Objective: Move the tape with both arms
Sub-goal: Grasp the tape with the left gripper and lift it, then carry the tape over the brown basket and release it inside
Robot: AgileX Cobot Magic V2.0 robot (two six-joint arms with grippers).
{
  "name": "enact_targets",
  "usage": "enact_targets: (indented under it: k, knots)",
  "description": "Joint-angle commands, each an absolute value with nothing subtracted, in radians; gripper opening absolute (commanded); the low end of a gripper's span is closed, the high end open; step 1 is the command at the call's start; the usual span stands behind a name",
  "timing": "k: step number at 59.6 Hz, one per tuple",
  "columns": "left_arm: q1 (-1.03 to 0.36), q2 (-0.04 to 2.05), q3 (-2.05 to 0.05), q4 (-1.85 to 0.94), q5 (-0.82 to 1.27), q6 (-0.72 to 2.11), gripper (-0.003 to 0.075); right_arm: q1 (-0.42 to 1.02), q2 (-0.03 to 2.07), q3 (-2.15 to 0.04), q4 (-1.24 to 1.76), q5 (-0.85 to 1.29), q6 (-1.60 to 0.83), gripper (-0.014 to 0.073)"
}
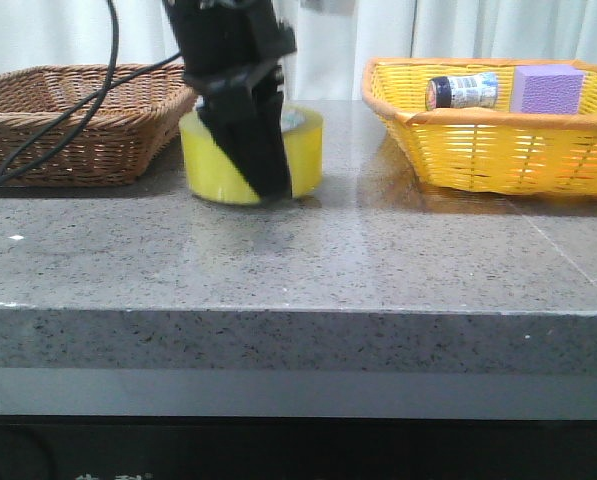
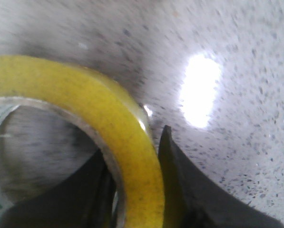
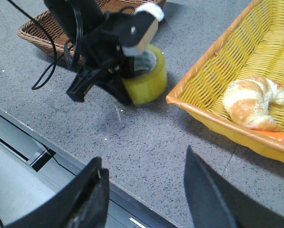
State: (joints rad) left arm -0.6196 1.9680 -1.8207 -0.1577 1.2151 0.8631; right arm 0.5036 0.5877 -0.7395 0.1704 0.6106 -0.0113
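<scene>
The tape, a wide yellow roll, lies flat on the grey stone table between two baskets. My left gripper comes down on it from above, black fingers straddling the roll's near wall. In the left wrist view one finger sits inside the core and the other presses the outside of the tape, so the left gripper is shut on the wall. The right wrist view shows the same grip on the tape by the left gripper. My right gripper hangs open over the table's front edge, holding nothing.
A brown wicker basket stands at the back left, with black cables hanging in front of it. A yellow basket at the back right holds a dark-capped bottle, a purple block and a croissant.
</scene>
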Motion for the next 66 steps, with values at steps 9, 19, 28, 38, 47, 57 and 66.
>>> enact_targets:
  k: [9, 19, 28, 38, 47, 57, 66]
  knots:
    - [-0.622, 1.908, -2.039, -0.161, 1.233, 0.828, 0.0117, 0.500, 0.588, -0.767, 0.179, 0.532, -0.019, 0.0393]
    - [-0.621, 1.908, -2.143, -0.048, 1.248, 0.689, 0.0117, 0.500, 0.588, -0.767, 0.179, 0.532, -0.019, 0.0393]
    - [-0.585, 1.908, -2.193, 0.055, 1.263, 0.526, 0.0117, 0.500, 0.588, -0.767, 0.179, 0.532, -0.019, 0.0393]
    - [-0.491, 1.908, -2.194, 0.060, 1.265, 0.317, 0.0117, 0.500, 0.588, -0.767, 0.179, 0.532, -0.019, 0.0393]
    - [-0.384, 1.910, -2.194, 0.060, 1.254, 0.139, 0.0117, 0.500, 0.588, -0.767, 0.179, 0.532, -0.019, 0.0393]
    - [-0.299, 1.924, -2.194, 0.060, 1.253, -0.045, 0.0117, 0.500, 0.588, -0.767, 0.179, 0.532, -0.019, 0.0393]
    - [-0.268, 1.959, -2.191, 0.060, 1.272, -0.099, 0.0117, 0.500, 0.588, -0.767, 0.179, 0.532, -0.019, 0.0393]
